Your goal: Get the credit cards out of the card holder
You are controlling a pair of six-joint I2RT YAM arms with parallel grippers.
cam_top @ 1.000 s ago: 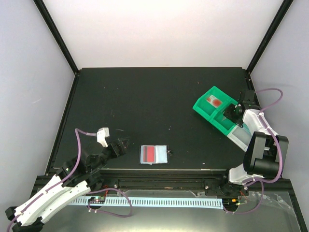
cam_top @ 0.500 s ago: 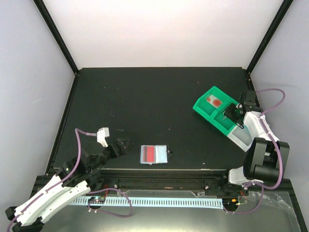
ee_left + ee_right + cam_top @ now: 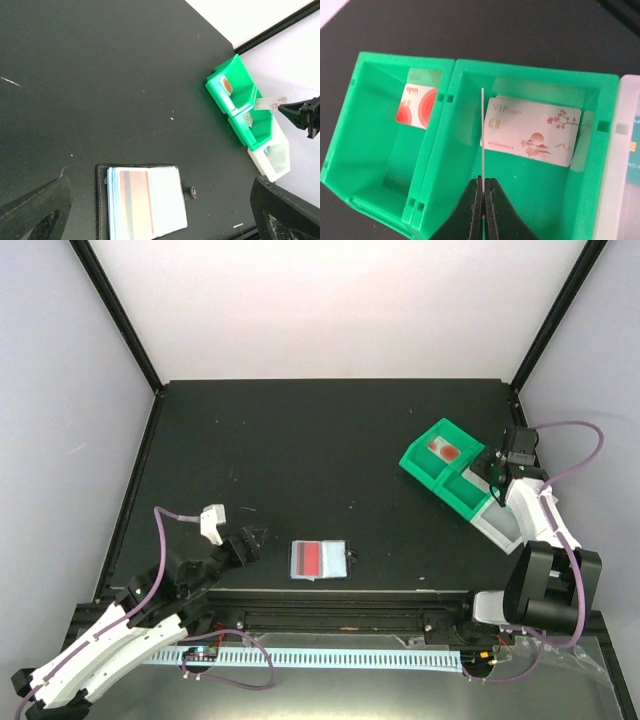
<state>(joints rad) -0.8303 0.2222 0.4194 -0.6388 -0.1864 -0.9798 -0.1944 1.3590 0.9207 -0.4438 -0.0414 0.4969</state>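
Note:
The card holder [image 3: 318,560] lies open near the table's front edge, its black snap tab [image 3: 190,192] to the right and a card with a red stripe [image 3: 134,200] in its clear pocket. My left gripper [image 3: 252,538] hovers open just left of it, fingers [image 3: 35,210] wide apart. My right gripper [image 3: 483,182] is shut on a thin white credit card [image 3: 482,135], seen edge-on, above the green tray's middle compartment. That card [image 3: 267,103] also shows in the left wrist view, held over the tray.
The green tray [image 3: 415,455] stands at the right. Its far compartment holds a red-and-white card [image 3: 416,105], the middle one a white VIP card [image 3: 530,130]. A teal card [image 3: 632,150] lies in the clear end compartment [image 3: 500,525]. The black frame post [image 3: 555,315] rises behind.
My right gripper has shifted slightly right and toward the back over the tray, still holding the card. The left arm and the card holder have not moved.

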